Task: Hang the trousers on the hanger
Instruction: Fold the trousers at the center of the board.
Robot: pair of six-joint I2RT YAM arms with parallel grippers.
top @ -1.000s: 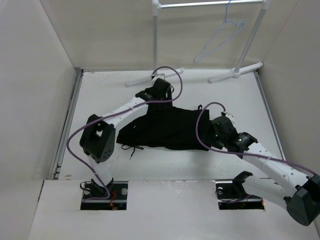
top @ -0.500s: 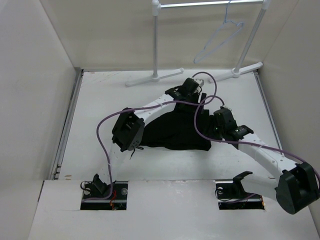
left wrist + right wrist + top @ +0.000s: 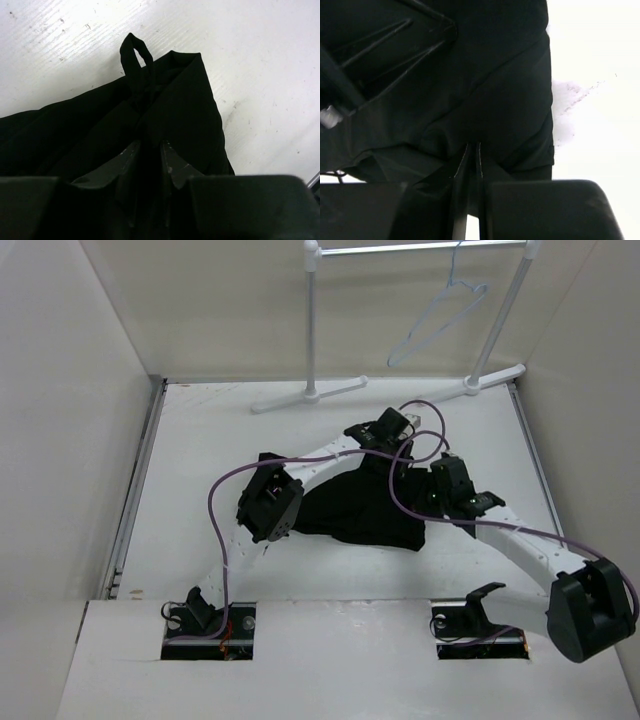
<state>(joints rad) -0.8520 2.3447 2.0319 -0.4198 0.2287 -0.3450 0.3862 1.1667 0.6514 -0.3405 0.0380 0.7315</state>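
The black trousers (image 3: pixel 360 512) lie bunched on the white table, right of centre. My left gripper (image 3: pixel 403 444) is at their far right corner. In the left wrist view it (image 3: pixel 150 146) is shut on a fold of the trousers (image 3: pixel 185 105), just below a belt loop (image 3: pixel 134 59). My right gripper (image 3: pixel 426 498) is at the cloth's right edge. Seen from the right wrist, it (image 3: pixel 472 148) is pinched shut on a ridge of the trousers (image 3: pixel 510 100). The pale wire hanger (image 3: pixel 438 318) hangs from the rack's rod at the back right, apart from both grippers.
The white tubular rack (image 3: pixel 311 320) stands at the back with its feet (image 3: pixel 300 397) on the table. Side walls close in left and right. Purple cables (image 3: pixel 225 510) loop over both arms. Bare table (image 3: pixel 260 75) lies beyond the cloth's corner.
My left arm swung right from the trousers' upper left to their far right corner. Both grippers closed on the cloth. The trousers drew in toward the right.
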